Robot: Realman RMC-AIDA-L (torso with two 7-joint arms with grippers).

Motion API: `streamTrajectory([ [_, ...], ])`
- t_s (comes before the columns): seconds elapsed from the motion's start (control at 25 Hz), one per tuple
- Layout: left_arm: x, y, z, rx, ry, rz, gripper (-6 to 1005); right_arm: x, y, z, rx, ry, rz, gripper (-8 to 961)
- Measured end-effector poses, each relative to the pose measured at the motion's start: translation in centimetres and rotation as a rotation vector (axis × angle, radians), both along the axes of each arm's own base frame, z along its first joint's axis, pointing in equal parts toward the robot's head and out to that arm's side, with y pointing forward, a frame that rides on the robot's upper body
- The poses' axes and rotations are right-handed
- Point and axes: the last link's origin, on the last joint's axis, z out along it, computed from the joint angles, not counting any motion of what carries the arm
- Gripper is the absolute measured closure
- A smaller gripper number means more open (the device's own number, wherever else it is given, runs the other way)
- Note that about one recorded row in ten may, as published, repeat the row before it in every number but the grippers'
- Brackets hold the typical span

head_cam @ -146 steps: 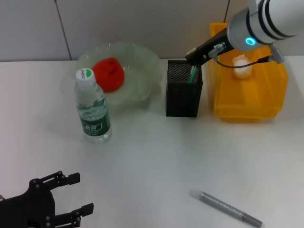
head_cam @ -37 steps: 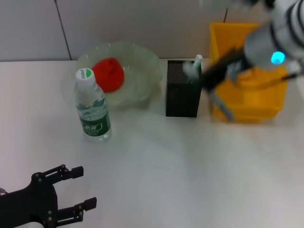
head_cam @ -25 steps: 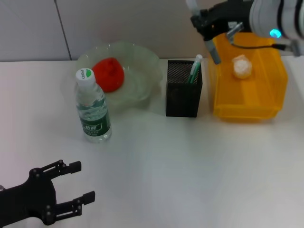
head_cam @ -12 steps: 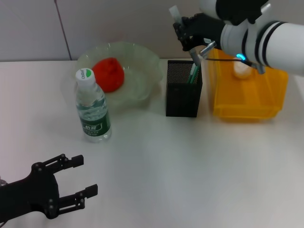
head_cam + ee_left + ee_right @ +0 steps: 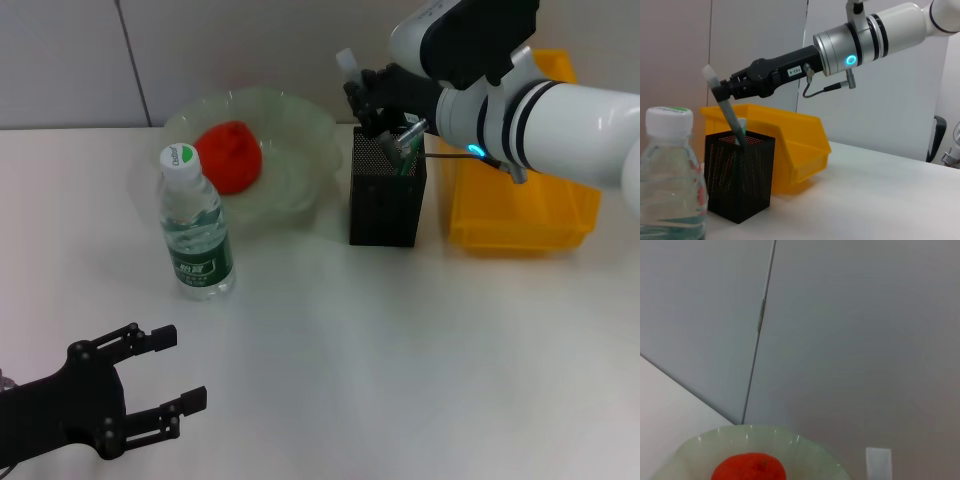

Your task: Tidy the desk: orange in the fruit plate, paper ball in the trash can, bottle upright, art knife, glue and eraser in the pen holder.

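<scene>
Reaching over the pen holder, the right gripper is clenched on a grey pen-like tool with a pale cap; whether this is the art knife or the glue I cannot tell. Tool tilted, cap end above the claw, lower end inside the mesh cup beside a green-and-white stick already standing there.

Pen holder: upright on the white table, just beside the trash can, which stands on the robot's right of it. Right forearm covers most of the bin's interior, so the paper ball is not visible in the head view.

Orange: lying in the fruit plate, at the table's back edge, to the robot's left of the pen holder. The right wrist view shows the same fruit in the bowl against a grey wall.

Bottle: upright, white cap on, in front of the fruit plate and apart from it.

Left gripper: low at the near left corner of the table, fingers spread, holding nothing, well apart from all objects.
</scene>
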Motion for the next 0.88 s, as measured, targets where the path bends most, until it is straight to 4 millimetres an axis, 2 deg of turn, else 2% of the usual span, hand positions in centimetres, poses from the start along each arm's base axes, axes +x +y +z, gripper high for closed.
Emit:
streamTrajectory([
  [0.32,0.0,0.0,0.0,0.002,0.0,-0.001,200,0.5,-0.4,0.3,0.006,0.033,-0.02,648],
  [0.44,0.0,-0.2,-0.2,-0.006,-0.015,0.001,200,0.6,-1.0,1.0,0.011,0.083,-0.034,527],
  [0.52,0.1,-0.2,-0.2,-0.009,-0.019,0.0,200,0.8,-1.6,1.5,0.009,0.109,-0.042,447],
  [0.76,0.7,-0.2,0.0,-0.041,-0.055,-0.011,200,2.2,-4.8,2.2,-0.055,0.096,-0.045,321],
  [0.88,1.2,0.0,0.1,-0.06,-0.073,-0.02,200,3.0,-6.3,1.9,-0.156,0.136,-0.039,321],
])
